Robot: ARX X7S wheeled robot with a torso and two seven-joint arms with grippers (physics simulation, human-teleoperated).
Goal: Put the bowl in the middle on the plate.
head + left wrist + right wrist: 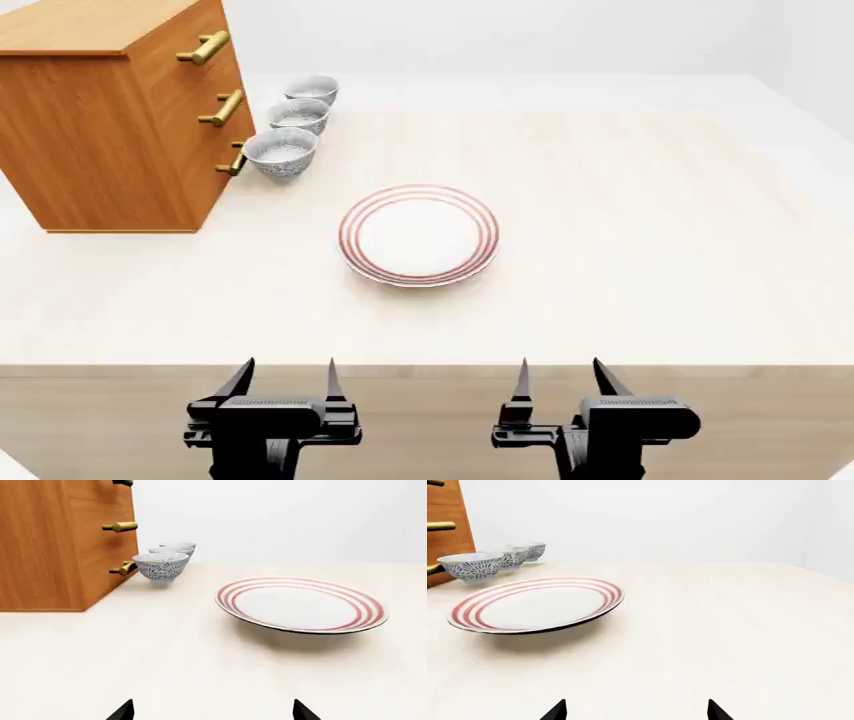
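Both grippers, left (pixel 284 378) and right (pixel 561 378), wait open and empty; the small speckled white ceramic bowl (pixel 299 115) in the middle stands untouched, apart from the large red-ringed white plate (pixel 418 236).

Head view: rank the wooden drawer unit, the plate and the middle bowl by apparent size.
1. Wooden drawer unit
2. Plate
3. Middle bowl, much narrower than the plate. It sits farther from the camera, but the gap looks too large for that to matter.

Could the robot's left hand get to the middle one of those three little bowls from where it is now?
Probably yes. The left hand is open at the table's near edge, with bare tabletop ahead. The middle bowl stands between two other bowls, close beside the wooden drawer cabinet, so coming down from above looks easiest.
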